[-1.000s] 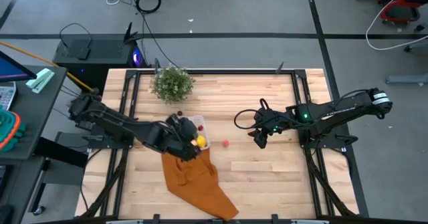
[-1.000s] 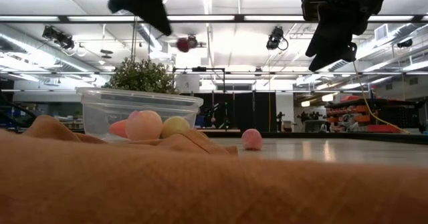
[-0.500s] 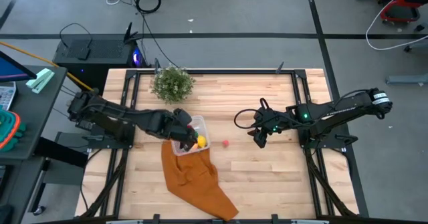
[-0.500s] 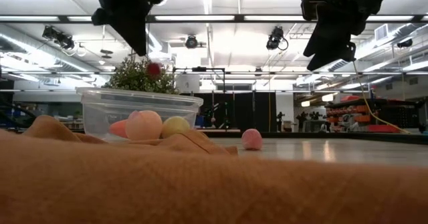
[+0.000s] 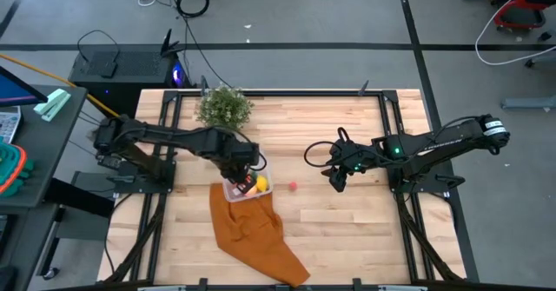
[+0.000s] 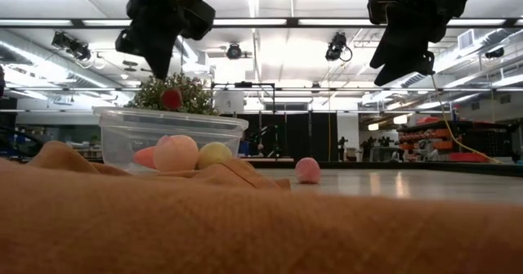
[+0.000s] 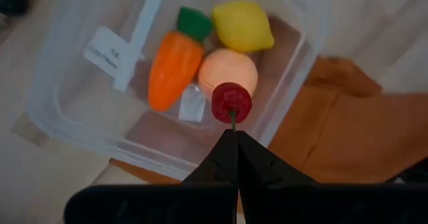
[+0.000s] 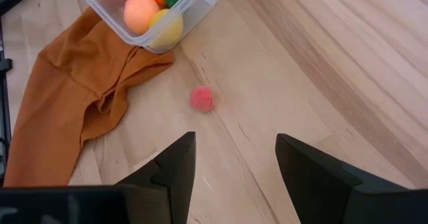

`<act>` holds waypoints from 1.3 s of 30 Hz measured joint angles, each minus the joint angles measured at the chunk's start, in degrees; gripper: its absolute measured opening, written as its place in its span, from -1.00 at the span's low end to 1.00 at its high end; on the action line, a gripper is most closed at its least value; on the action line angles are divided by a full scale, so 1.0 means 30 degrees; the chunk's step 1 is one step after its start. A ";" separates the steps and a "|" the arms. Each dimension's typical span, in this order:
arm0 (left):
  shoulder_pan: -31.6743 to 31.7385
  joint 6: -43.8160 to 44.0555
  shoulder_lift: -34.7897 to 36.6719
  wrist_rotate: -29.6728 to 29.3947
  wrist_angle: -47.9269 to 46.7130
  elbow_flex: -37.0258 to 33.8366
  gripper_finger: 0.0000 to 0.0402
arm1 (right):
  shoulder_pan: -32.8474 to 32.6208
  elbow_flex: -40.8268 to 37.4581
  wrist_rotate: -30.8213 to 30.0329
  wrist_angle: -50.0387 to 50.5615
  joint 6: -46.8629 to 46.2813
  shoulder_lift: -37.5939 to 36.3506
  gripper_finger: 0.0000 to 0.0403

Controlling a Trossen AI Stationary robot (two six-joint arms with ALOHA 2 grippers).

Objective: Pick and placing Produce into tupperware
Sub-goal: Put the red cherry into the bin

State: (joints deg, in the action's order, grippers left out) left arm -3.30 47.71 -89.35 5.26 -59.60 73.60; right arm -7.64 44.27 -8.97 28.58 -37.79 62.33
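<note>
Left claw (image 7: 233,127), fingers pinched together on a cherry (image 7: 231,102) stem, hangs directly over the tub (image 7: 80,127) at frame centre. Right claw (image 8: 234,158), partly open and holding nothing, faces the pink piece (image 8: 201,98) beyond.

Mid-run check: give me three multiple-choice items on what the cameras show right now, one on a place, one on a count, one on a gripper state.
1. Where is the pink piece?
A. on the bare table
B. in the tupperware
C. on the cloth

2. How many pieces lie in the tupperware?
A. one
B. three
C. five

3. What is the left gripper doing?
A. open and empty
B. shut on the red piece's stem
C. gripping the cloth

Key: 1 A, it sits on wood past the cloth. 2 B, carrot, lemon, orange ball. 3 B, the red piece hangs from its tips above the tupperware.
</note>
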 joint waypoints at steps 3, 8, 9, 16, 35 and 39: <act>0.0069 -0.0114 -0.0331 0.0721 -0.0508 0.0000 -1.00 | 0.0000 0.0000 -0.0004 -0.0007 -0.0019 0.0000 -0.14; -0.0111 -0.0736 -0.1490 0.0831 -0.0987 0.0000 -1.00 | 0.0000 0.0000 -0.0007 -0.0054 -0.0048 0.0000 -0.14; -0.0170 -0.0788 -0.1751 0.0830 -0.0896 0.0007 -1.00 | 0.0000 0.0000 -0.0007 -0.0051 -0.0048 0.0000 -0.14; -0.0869 -0.1148 -0.3672 0.0695 -0.0498 0.0007 -1.00 | 0.0000 0.0000 -0.0007 -0.0197 -0.0056 0.0000 -0.14; -0.1083 -0.2064 -0.4551 -0.0242 0.0311 0.0024 -1.00 | 0.0000 0.0000 -0.0007 -0.0210 -0.0105 0.0000 -0.14; -0.1085 -0.2043 -0.4631 -0.0104 0.0569 0.0007 -1.00 | 0.0000 0.0000 -0.0007 -0.0349 -0.0114 -0.0007 -0.14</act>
State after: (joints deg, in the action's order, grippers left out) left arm -6.55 41.59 -103.24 4.94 -57.90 73.63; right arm -7.64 44.27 -8.99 27.53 -38.13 62.30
